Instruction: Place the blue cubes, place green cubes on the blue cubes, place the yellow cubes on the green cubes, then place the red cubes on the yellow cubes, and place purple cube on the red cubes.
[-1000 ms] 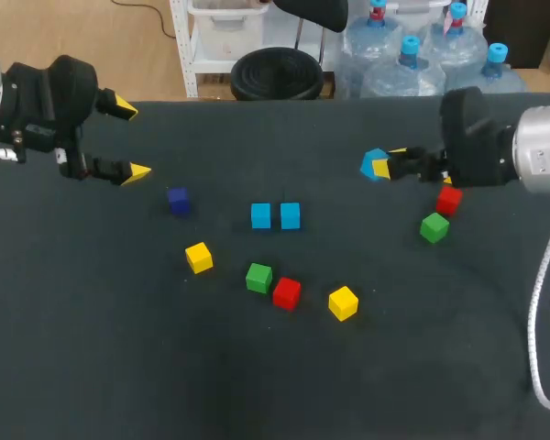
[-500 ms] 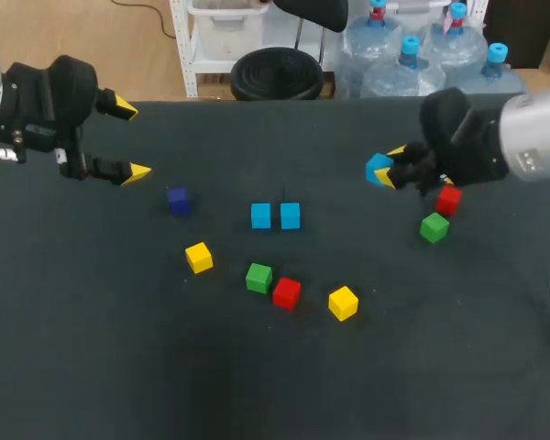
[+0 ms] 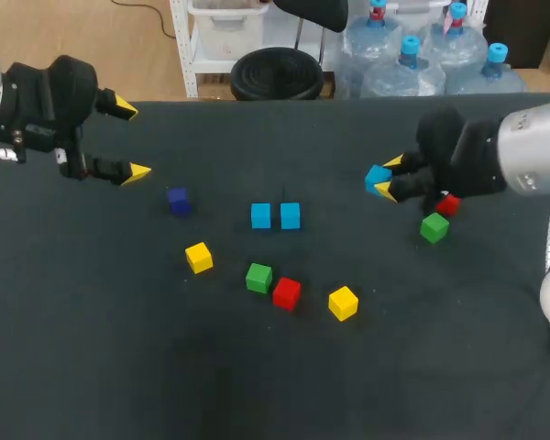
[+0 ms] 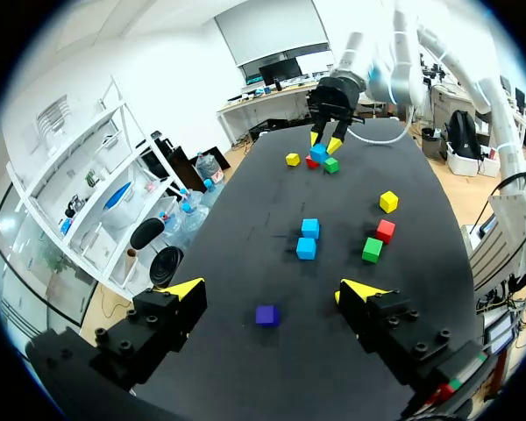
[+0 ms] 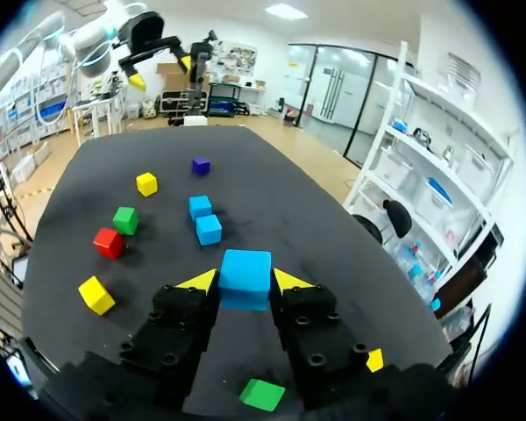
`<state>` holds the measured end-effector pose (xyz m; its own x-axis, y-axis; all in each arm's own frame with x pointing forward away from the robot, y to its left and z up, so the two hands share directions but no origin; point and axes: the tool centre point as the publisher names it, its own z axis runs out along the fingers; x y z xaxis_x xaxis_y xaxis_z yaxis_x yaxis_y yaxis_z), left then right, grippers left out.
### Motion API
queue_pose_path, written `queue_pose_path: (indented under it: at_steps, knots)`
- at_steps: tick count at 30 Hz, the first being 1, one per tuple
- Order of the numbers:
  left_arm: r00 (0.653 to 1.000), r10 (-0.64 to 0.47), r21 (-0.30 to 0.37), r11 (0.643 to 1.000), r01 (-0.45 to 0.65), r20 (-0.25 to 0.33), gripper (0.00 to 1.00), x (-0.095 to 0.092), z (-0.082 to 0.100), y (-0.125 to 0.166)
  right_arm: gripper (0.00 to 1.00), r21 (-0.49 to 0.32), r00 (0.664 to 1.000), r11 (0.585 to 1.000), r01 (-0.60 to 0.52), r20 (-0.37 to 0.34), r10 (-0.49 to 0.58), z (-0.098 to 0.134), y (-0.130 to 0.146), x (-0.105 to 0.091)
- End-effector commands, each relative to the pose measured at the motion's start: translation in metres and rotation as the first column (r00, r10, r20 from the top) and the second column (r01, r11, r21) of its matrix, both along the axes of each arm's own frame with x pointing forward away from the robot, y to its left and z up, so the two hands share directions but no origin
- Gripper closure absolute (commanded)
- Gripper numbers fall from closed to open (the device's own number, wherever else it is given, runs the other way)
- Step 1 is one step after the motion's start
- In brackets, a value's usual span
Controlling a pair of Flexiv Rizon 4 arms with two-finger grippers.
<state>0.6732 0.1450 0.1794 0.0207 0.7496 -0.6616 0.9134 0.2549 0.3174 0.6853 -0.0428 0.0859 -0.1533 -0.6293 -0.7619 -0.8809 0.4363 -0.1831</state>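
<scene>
While our right gripper hangs over the black table, its two yellow-tipped fingers are clamped on the held blue cube, one finger against each side face, with the cube lifted off the surface. Low beneath that gripper's body lie the near green cube and the near red cube, the red one partly hidden by the gripper. The near yellow cube sits just beside them.

Ahead of the right gripper's fingertips we see the pair of blue cubes, side by side and almost touching. Farther out along the same line is the purple cube. Off to one side of that line, well apart from the fingers, lie the far yellow cube, the middle green cube, the middle red cube just beside it, and the front yellow cube.

Our left gripper is raised at the far side of the table from the right one. Its fingers stand wide apart with nothing between them. Just ahead of its fingertips, on the table, is the purple cube, and beyond that the pair of blue cubes.
</scene>
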Motion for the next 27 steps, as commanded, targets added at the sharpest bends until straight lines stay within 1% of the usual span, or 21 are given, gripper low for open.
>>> queue_pose_path:
  at_steps: [1,5,10,16,20,21,23,25,26,27]
  knots:
    - [1.0,-0.004,-0.007,1.0,0.004,0.006,0.0,-0.001,-0.001,0.002,1.0,0.229,0.741,0.824,-0.518,-0.36,0.566,-0.006,-0.001,0.007]
    - [1.0,-0.004,-0.007,1.0,0.004,0.006,0.0,-0.001,-0.001,0.002,1.0,0.224,0.709,0.791,-0.569,-0.354,0.61,-0.01,0.001,0.011]
    - [1.0,-0.004,-0.007,1.0,0.004,0.006,0.0,-0.001,-0.001,0.002,1.0,0.2,0.683,0.769,-0.608,-0.363,0.634,-0.016,0.003,0.017]
    - [1.0,-0.004,-0.007,1.0,0.004,0.006,0.0,-0.001,-0.001,0.002,1.0,0.2,0.644,0.733,-0.65,-0.368,0.671,-0.022,0.01,0.021]
    - [1.0,-0.004,-0.007,1.0,0.004,0.006,0.0,-0.001,-0.001,0.002,1.0,0.211,0.603,0.698,-0.684,-0.375,0.704,-0.027,0.016,0.022]
    - [1.0,-0.004,-0.007,1.0,0.004,0.006,0.0,-0.001,-0.001,0.002,1.0,0.217,0.586,0.684,-0.696,-0.379,0.717,-0.028,0.018,0.022]
    - [1.0,-0.004,-0.007,1.0,0.004,0.006,0.0,-0.001,-0.001,0.002,1.0,0.222,0.577,0.677,-0.701,-0.38,0.723,-0.029,0.02,0.023]
    - [1.0,-0.004,-0.007,1.0,0.004,0.006,0.0,-0.001,-0.001,0.002,1.0,0.238,0.556,0.657,-0.715,-0.378,0.741,-0.03,0.023,0.023]
    - [1.0,-0.004,-0.007,1.0,0.004,0.006,0.0,-0.001,-0.001,0.002,1.0,0.245,0.542,0.645,-0.723,-0.377,0.751,-0.031,0.024,0.023]
    - [1.0,-0.004,-0.007,1.0,0.004,0.006,0.0,-0.001,-0.001,0.002,1.0,0.254,0.521,0.626,-0.737,-0.376,0.766,-0.032,0.026,0.023]
